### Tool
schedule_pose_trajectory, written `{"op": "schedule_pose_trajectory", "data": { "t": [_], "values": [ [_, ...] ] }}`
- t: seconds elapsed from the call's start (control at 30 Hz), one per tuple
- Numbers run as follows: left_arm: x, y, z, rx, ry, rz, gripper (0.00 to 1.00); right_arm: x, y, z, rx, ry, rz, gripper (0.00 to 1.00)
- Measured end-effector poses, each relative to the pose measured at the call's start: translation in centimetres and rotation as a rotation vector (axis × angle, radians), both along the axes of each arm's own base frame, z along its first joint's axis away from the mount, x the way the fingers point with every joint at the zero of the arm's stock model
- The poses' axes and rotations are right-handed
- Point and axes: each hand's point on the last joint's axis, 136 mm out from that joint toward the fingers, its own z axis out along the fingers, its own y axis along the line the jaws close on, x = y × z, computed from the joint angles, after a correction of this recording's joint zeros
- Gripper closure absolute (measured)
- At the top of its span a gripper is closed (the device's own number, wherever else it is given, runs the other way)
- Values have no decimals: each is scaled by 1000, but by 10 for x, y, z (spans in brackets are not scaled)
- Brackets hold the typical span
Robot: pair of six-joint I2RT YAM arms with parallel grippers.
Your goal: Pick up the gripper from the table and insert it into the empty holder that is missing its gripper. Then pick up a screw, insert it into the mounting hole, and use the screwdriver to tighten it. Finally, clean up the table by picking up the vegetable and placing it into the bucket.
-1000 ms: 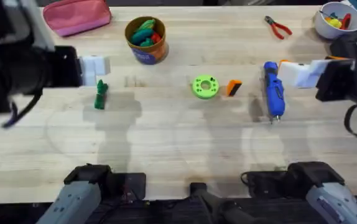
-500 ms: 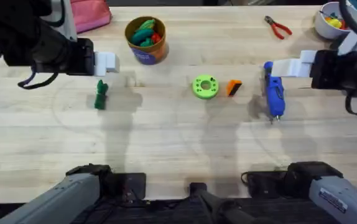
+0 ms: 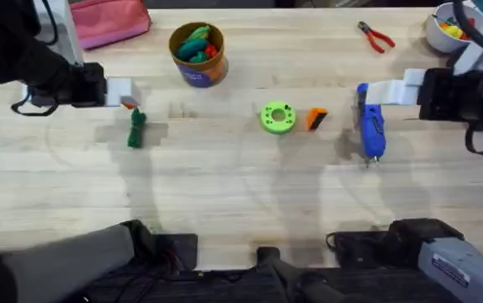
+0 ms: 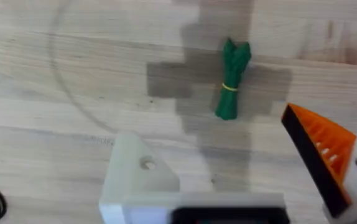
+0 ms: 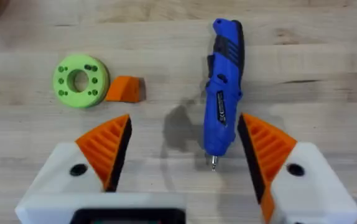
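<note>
On pale wood table [image 3: 225, 185], small orange wedge gripper [image 3: 316, 119]

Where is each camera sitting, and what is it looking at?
Overhead: fixed above the table, looking down and forward; both arms and their bases show, plus the cup and pliers.
Left wrist: on the left arm, looking down at the green toy vegetable; its own left end effector shows, one finger plain white, one orange-tipped.
Right wrist: on the right arm, looking down at the blue screwdriver, green disc and loose orange wedge; the right end effector shows.
Overhead and right wrist share the screwdriver.
</note>
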Motion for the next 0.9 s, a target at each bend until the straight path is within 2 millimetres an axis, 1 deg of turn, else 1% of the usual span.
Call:
{"op": "schedule_pose_trajectory", "data": {
  "t": [0.23,0.43,0.53,0.67,0.9],
  "values": [
    [20,7,-46,-24,82,-72,15,0,0,0,0,0,0,8],
    [18,3,-75,-52,174,-117,15,0,0,0,0,0,0,8],
    [17,0,-84,-62,204,-128,14,0,0,0,0,0,0,8],
    [16,0,-90,-66,221,-144,2,0,0,0,0,0,1,8],
    [15,-1,-102,-75,254,-172,13,0,0,0,0,0,0,7]
  ]
}}
